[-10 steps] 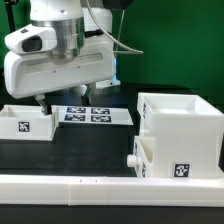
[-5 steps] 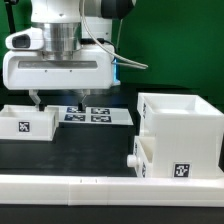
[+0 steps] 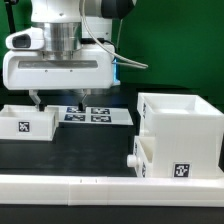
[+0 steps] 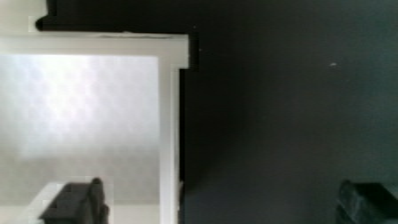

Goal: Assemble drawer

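Over by the worktop's (image 3: 90, 145) edge on the exterior view's left sits the loose tray (image 3: 40, 126) of the drawer, a shallow open white box. Its front wall carries a square black-and-white tag (image 3: 22, 127), a block pattern rather than letters. Just beyond that tray's corner, toward the middle of the worktop, hangs the tool (image 3: 60, 99). Its two dark fingers (image 3: 38, 98) are spread wide apart and point down, gripping no part. One finger is above the tray's far corner and the other above bare black worktop. The marker board lies flat near the far edge and shows two rows of the same kind of block tags (too small to make out further).

In the wrist view one finger (image 4: 75, 203) shows over a blurred white surface (image 4: 89, 110), and I cannot tell which part that is. The other finger shows over bare black worktop, well apart from the first.

Toward the worktop's edge on the exterior view's right stands the casing (image 3: 185, 125), a tall, boxy white shell open at the top. A second tray (image 3: 160, 162) sits pushed into its lower part. This tray's round knob (image 3: 133, 160) sticks out toward the exterior view's left, and another square tag (image 3: 181, 169) is on the casing's near face.

Along the whole near edge of the worktop runs the long, low white rail (image 3: 90, 188), in front of both trays and the casing.
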You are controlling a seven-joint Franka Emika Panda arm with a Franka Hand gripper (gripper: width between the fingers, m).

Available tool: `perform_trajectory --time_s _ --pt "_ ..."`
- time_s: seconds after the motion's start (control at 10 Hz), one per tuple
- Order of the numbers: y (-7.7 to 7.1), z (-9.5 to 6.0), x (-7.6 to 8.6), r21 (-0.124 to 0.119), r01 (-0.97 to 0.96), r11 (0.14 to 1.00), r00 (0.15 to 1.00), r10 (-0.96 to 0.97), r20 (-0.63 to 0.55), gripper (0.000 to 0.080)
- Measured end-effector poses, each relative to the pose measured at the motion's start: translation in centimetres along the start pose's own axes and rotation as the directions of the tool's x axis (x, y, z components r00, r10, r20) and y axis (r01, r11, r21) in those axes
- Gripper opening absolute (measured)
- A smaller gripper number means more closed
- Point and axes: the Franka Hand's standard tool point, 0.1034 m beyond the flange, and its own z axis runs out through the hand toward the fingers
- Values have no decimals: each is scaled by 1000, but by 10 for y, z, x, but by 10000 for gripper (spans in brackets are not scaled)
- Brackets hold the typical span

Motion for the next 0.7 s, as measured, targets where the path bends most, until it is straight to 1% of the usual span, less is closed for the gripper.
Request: perform_trajectory --time_s 0.1,0.2,0.3,0.5,0.6,0.7 --pt "0 5 -3 -6 -14 1000 1000 14 -9 649" --pt "2 12 -9 -7 -22 1000 1000 22 0 649" --pt "4 17 -11 -11 -24 1000 1000 24 -5 649" --pt "9 31 -17 -8 -22 1000 1000 22 10 649" --pt "11 35 -19 -7 -17 1000 1000 17 16 649" --pt "16 37 -22 -7 -2 1000 1000 2 20 649"
